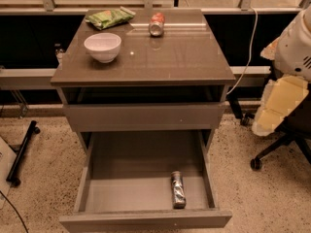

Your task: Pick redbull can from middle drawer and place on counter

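Claw [276,108]: at the right edge of the view, pale cream, hanging below the white arm housing [296,42]. Roughly level with the upper drawer [143,116], well apart from the cabinet and from everything on it. Degree of opening: fully open. Contents of its hold: nothing.

Redbull can [178,190]: lying on its side on the floor of the middle drawer [126,188]. Placed in the right front part of the tray, long axis running front to back. Near the front panel, close to the right wall but not touching it. Well apart from the claw.

Middle drawer: pulled far out toward the camera, flat grey-brown floor exposed.

Upper drawer: slid out slightly, leaving a dark gap under the cabinet top.

Surface [180,57]: glossy brown-grey slab on top of the cabinet. Carrying three items:
- white bowl [102,46], upright, left side;
- green packet [110,17], lying flat, back left corner, behind the bowl;
- red-and-white soda can [156,24], on its side, back centre, reflected in the gloss just in front of it.

White cable [249,47]: hanging down right of the cabinet.
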Available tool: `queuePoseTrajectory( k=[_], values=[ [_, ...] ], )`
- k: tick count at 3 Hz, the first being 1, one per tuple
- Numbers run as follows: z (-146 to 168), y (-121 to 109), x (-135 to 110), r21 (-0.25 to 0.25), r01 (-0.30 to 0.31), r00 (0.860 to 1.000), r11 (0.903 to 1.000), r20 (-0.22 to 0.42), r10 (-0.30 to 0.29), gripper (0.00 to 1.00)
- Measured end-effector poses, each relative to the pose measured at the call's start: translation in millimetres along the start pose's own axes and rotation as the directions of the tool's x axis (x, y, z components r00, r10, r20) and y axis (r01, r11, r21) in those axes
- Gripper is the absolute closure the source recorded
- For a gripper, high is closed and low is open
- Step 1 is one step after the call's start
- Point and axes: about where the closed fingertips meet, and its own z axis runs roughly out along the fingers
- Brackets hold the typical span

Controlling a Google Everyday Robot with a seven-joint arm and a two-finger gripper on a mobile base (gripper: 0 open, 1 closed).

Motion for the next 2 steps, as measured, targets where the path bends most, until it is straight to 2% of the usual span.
queuePoseTrajectory(
  k=[1,2],
  values=[
    [32,-4,-1,-0.006,-0.117,0.993,0.9931,0.003,0.117,0.00],
    [74,-6,-7,-0.026,-0.224,0.975,0.9742,-0.007,0.224,0.00]
  ],
)
